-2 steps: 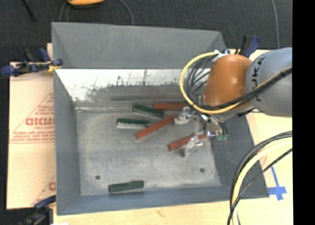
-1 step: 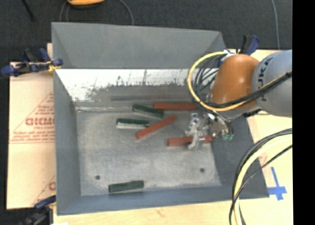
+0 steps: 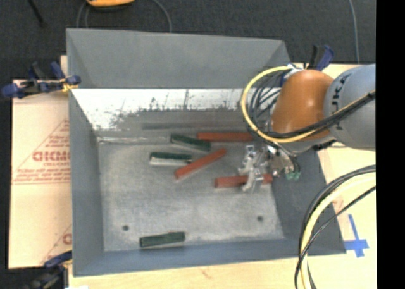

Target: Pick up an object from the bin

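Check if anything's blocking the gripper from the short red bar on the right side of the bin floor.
Nothing visible. The gripper is directly over the right end of the short red bar. The nearest other piece, a longer tilted red bar, lies apart to its upper left, and nothing rests on top.

We find the bin's (image 3: 114, 205) floor open along its left wall and across the front, save one dark green bar (image 3: 162, 239) by the front edge, while crossed red and green bars (image 3: 199, 164) and the gripper (image 3: 253, 172) crowd the back and right.
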You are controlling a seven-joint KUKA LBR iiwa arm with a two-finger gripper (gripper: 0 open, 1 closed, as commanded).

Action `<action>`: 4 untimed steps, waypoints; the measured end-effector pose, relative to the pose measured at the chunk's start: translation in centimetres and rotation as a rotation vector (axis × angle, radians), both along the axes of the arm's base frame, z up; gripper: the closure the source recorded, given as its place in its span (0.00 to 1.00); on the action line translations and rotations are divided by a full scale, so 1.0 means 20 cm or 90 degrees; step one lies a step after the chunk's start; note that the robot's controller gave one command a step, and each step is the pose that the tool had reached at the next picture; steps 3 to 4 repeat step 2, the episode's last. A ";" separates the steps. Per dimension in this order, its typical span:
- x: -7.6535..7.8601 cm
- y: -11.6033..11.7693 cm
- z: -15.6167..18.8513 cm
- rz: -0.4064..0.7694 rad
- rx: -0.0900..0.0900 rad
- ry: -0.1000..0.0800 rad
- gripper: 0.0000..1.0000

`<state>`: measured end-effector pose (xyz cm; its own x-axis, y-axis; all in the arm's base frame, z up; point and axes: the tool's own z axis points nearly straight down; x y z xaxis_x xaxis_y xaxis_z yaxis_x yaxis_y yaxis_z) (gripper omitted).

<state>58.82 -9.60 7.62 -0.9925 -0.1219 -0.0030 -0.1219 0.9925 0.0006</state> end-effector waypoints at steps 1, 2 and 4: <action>0.00 0.00 0.01 0.000 0.000 0.000 1.00; 0.00 0.00 0.07 -0.001 0.000 -0.001 1.00; 0.00 0.00 0.07 -0.001 0.000 -0.001 1.00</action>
